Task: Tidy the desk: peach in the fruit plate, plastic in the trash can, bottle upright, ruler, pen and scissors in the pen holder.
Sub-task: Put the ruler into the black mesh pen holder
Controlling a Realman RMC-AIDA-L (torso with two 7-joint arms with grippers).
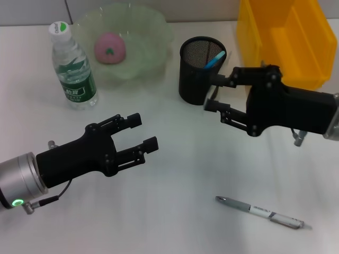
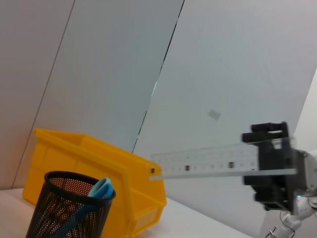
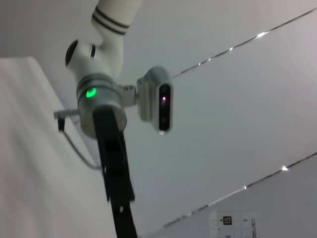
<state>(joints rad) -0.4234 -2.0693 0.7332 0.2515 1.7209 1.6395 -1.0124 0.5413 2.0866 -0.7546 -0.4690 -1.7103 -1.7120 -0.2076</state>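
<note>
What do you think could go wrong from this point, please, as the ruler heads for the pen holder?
The right claw grips the clear ruler by one end, nearly level, so it must tip upright before entering the pen holder; its far end could catch the rim and topple the holder. The blue-handled scissors already inside may block it. The open left claw hovers nearby, so the arms could brush.

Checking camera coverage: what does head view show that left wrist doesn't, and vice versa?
Head only: bottle upright, peach in the fruit plate, pen lying on the desk, left gripper open. Left wrist only: the clear ruler gripped in the right gripper, held level. Both: mesh pen holder with a blue handle inside, yellow bin.
</note>
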